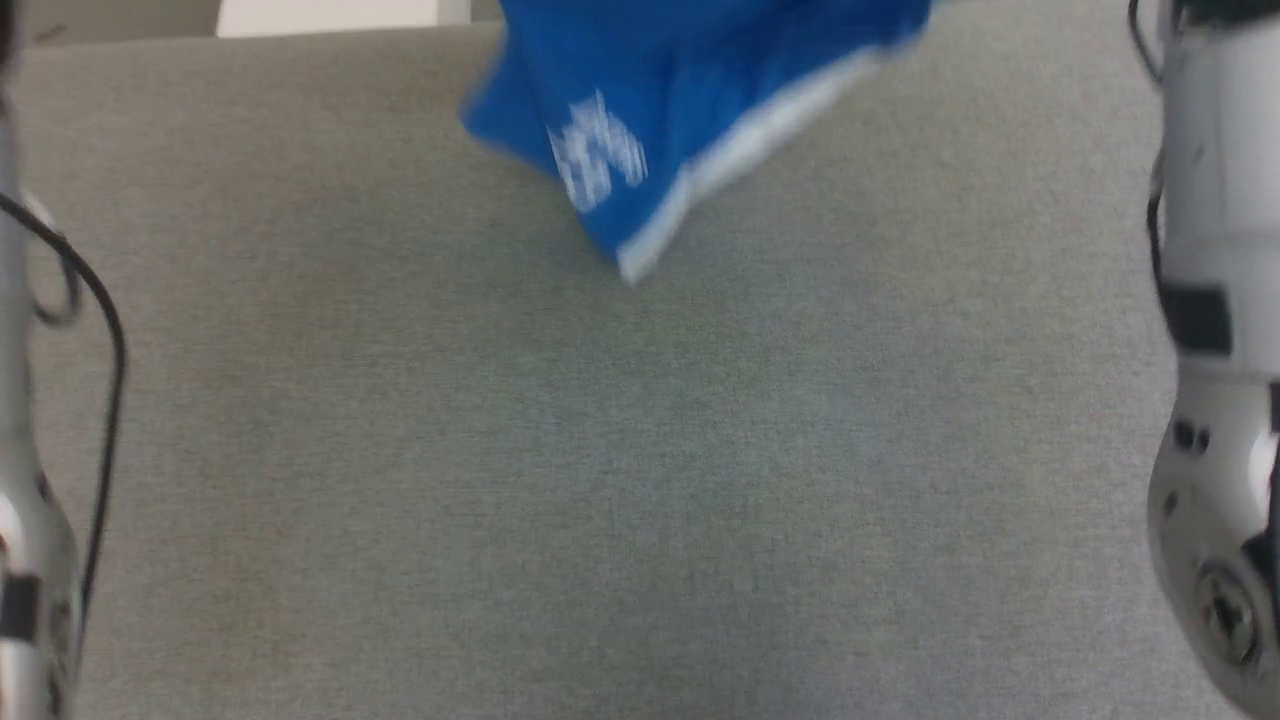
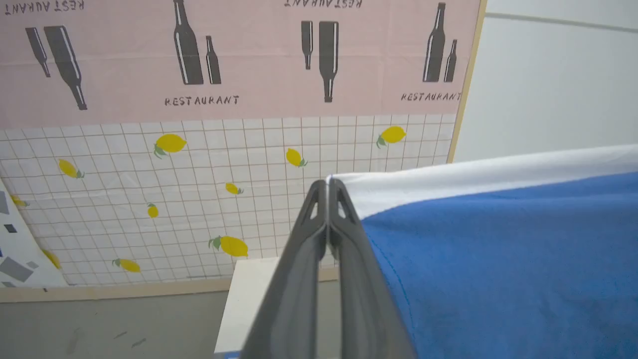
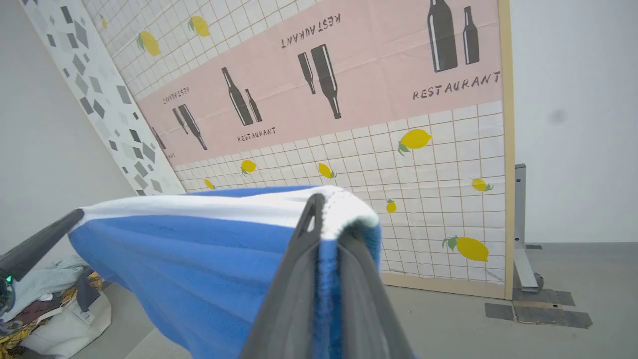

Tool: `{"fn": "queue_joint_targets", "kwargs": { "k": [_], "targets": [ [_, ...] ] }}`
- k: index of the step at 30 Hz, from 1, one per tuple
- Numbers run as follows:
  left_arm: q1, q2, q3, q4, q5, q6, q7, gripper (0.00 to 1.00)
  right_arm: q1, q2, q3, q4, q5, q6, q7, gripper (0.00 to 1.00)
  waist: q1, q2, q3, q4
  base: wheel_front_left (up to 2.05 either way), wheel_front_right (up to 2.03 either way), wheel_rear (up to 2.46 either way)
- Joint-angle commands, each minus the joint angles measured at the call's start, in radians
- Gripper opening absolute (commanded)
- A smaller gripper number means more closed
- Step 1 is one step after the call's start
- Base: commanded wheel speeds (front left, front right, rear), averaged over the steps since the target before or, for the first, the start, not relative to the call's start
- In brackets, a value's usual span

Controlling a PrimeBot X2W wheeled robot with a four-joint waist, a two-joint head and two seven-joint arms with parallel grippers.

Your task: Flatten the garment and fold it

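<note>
Hanging between left pincer point(image 2: 328, 183) and right pincer point(image 3: 330, 212) (each clamped on its white edge), the blue garment point(image 1: 690, 90).

The garment point(image 1: 700, 90) is royal blue with a broad white stripe along its edge and a white print point(image 1: 598, 152), too blurred to read, perhaps a numeral; the table point(image 1: 600, 480) is plain mottled grey cloth. On the backdrop panel point(image 2: 249, 65), a pink band printed with dark bottle silhouettes and dark "RESTAURANT" lettering stands above a white field ruled in a thin brown grid and strewn with yellow, green-leaved lemons. The left gripper point(image 2: 328, 187) and right gripper point(image 3: 331, 219) are dark grey.
</note>
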Motion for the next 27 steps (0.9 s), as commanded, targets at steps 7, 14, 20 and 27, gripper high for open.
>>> {"fn": "queue_joint_targets", "kwargs": {
  "k": [7, 14, 20, 27],
  "targets": [
    [-0.196, 0.029, 0.013, 0.095, 0.011, -0.004, -0.1, 0.0, -0.174, -0.012, 0.025, 0.139, 0.034, -0.002, -0.194, 0.0, 0.0, 0.0, 0.075, -0.035, 0.0, 0.0, 0.0],
    [-0.118, 0.023, -0.031, 0.11, -0.051, -0.015, -0.174, 0.0, -0.095, -0.012, 0.095, 0.177, 0.123, -0.002, -0.266, 0.0, 0.0, 0.0, 0.061, -0.011, 0.0, 0.0, 0.0],
    [0.169, 0.033, -0.078, 0.057, -0.149, -0.016, -0.259, 0.0, 0.187, -0.012, 0.144, 0.071, 0.221, -0.002, -0.279, 0.0, 0.0, 0.0, -0.012, 0.009, 0.0, 0.0, 0.0],
    [0.612, 0.022, -0.046, -0.057, -0.23, 0.027, -0.295, 0.0, 0.661, -0.073, 0.18, -0.194, 0.225, -0.002, -0.143, 0.0, 0.0, 0.0, -0.154, 0.016, 0.0, 0.0, 0.0]
  ]
}}
